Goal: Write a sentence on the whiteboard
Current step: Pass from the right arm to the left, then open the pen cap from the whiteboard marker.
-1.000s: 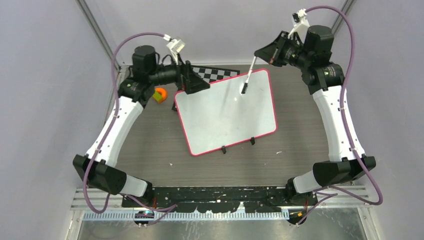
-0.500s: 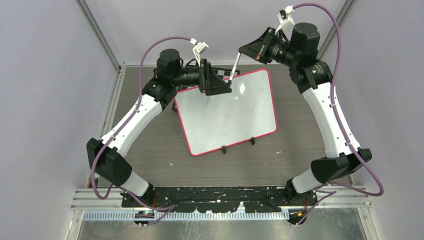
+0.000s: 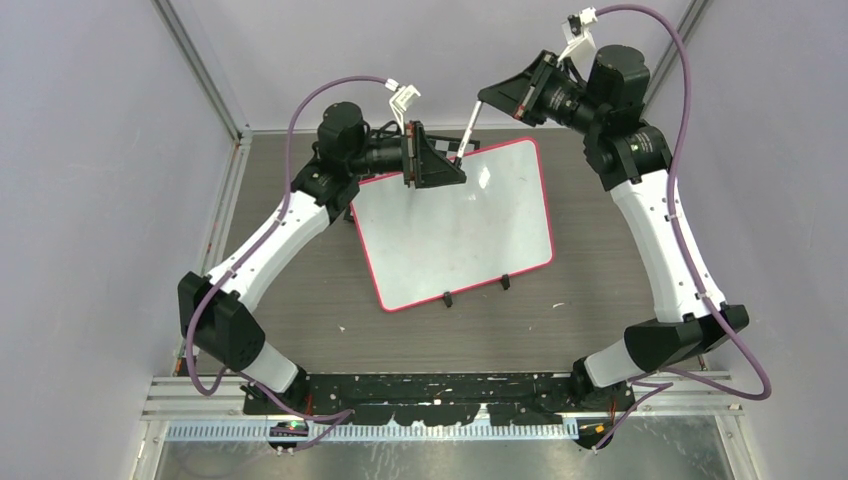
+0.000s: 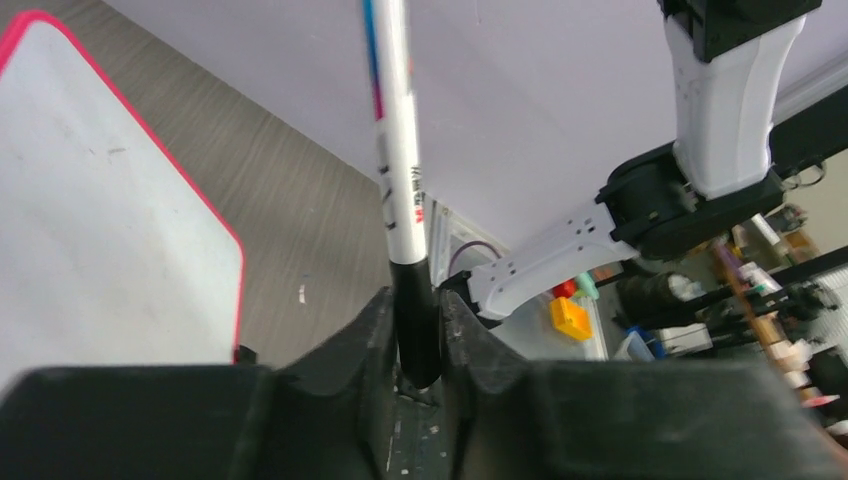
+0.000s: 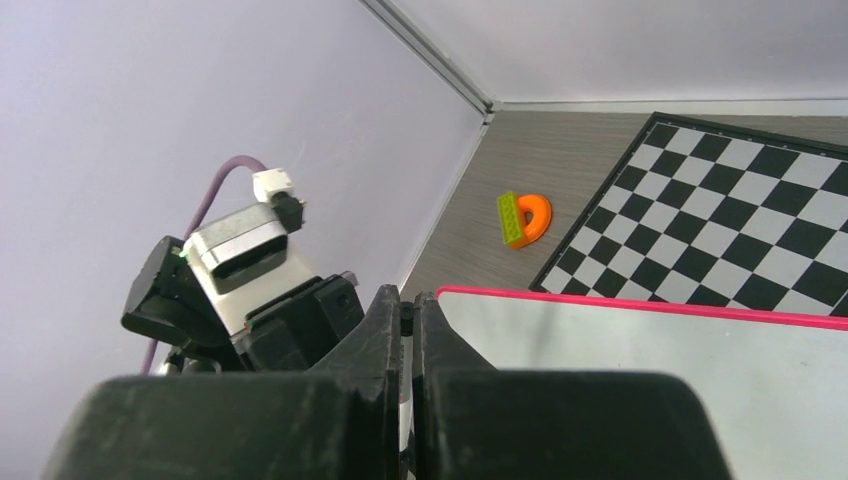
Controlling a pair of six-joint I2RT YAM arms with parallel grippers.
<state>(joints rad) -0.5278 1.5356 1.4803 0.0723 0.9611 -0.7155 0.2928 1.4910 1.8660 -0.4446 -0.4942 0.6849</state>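
clasping marker [image 3: 468,128], left arm [image 3: 265,245] outstretched

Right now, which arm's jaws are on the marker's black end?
The left gripper: the black end of the marker sits between its jaws; the right gripper holds the white end.

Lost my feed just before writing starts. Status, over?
Right gripper shut on marker barrel. Left gripper clamped on its black cap, cap on. Whiteboard blank, nothing written. Nothing lies on it.
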